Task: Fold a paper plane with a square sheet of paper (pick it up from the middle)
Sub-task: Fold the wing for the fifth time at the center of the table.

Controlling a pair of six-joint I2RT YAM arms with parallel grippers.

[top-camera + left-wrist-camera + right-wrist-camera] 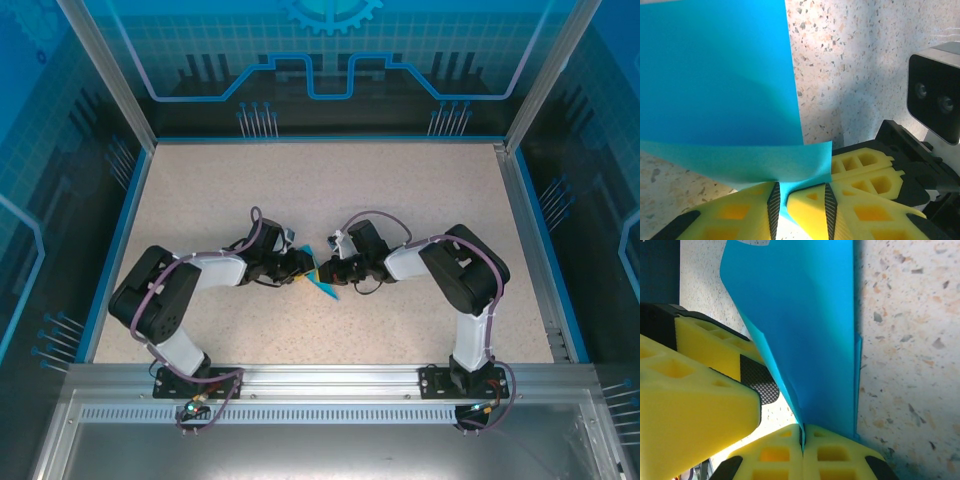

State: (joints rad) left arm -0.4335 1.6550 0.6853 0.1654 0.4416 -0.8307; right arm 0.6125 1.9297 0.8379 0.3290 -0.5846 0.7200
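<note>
We log the thin teal-blue square sheet of paper (325, 282), already partly folded, between the two claws over the middle of the speckled desk (400, 180); in the top view its long axis runs diagonally, far-left to near-right, across the line joining the claws. The right claw (803, 434) is clenched on one narrow end of the sheet, which fans out away from it; the left claw (302, 269) meets the sheet from the opposite side, about equally near. In the left wrist view a curled, paler edge dips into the narrow gap between the left fingers (740, 215); we cannot tell whether they grip. We judge the next crease turns on that hold. The right wrist view adds a doubled layer along one edge, too small to resolve from above.
</note>
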